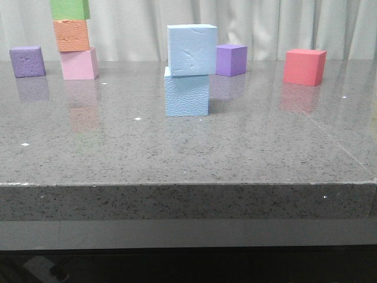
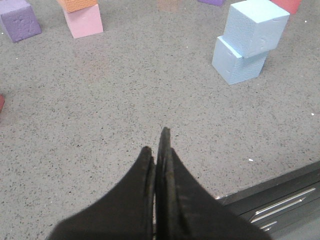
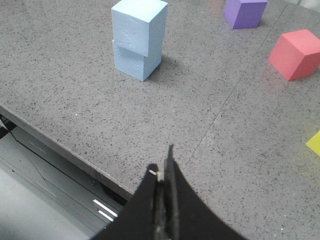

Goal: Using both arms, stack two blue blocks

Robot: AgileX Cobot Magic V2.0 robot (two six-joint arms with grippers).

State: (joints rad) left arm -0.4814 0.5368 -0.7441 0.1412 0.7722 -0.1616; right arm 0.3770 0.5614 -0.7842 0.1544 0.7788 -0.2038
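Two pale blue blocks stand stacked at the table's middle. The upper block [image 1: 192, 49] rests on the lower block [image 1: 187, 94], shifted a little to the right and turned slightly. The stack also shows in the left wrist view [image 2: 254, 26] and in the right wrist view [image 3: 139, 26]. My left gripper [image 2: 158, 142] is shut and empty, well above the table near its front edge, far from the stack. My right gripper [image 3: 163, 162] is shut and empty over the front edge. Neither gripper shows in the front view.
A tower of a green cube [image 1: 70, 9], an orange cube [image 1: 72, 35] and a pink cube [image 1: 79, 63] stands back left, next to a purple cube [image 1: 27, 62]. Another purple cube [image 1: 231, 60] sits behind the stack. A red cube [image 1: 304, 66] is back right. A yellow piece [image 3: 315, 143] lies right.
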